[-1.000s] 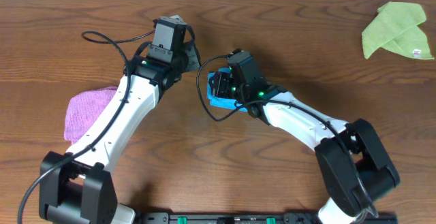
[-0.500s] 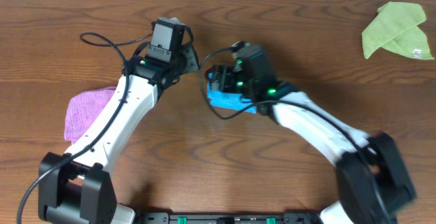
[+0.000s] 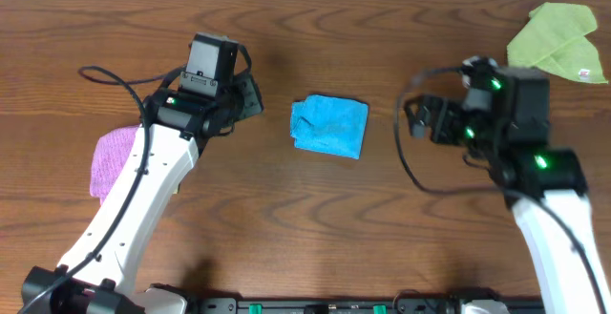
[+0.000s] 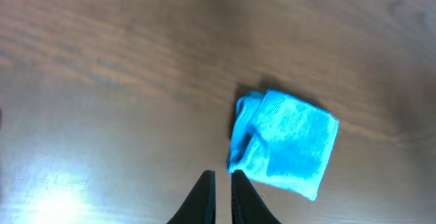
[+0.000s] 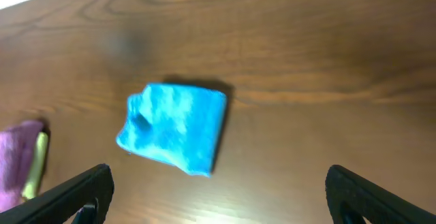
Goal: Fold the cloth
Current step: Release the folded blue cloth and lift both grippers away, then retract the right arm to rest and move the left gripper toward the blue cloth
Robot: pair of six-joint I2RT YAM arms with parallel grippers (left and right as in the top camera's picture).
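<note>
A blue cloth [image 3: 329, 126] lies folded into a small square in the middle of the wooden table; it also shows in the left wrist view [image 4: 285, 142] and the right wrist view [image 5: 174, 128]. My left gripper [image 3: 250, 96] is left of the cloth, apart from it, with its fingers [image 4: 223, 178] nearly together and nothing between them. My right gripper [image 3: 417, 121] is right of the cloth, apart from it, with its fingers [image 5: 218, 195] spread wide and empty.
A folded purple cloth [image 3: 115, 158] lies at the left, partly under my left arm; its edge shows in the right wrist view [image 5: 15, 166]. A green cloth [image 3: 557, 42] lies at the back right corner.
Both arms have pulled away from the blue cloth: the right arm swung far to the right, the left arm moved slightly left and to the front. The cloth now lies free and folded on the table.
</note>
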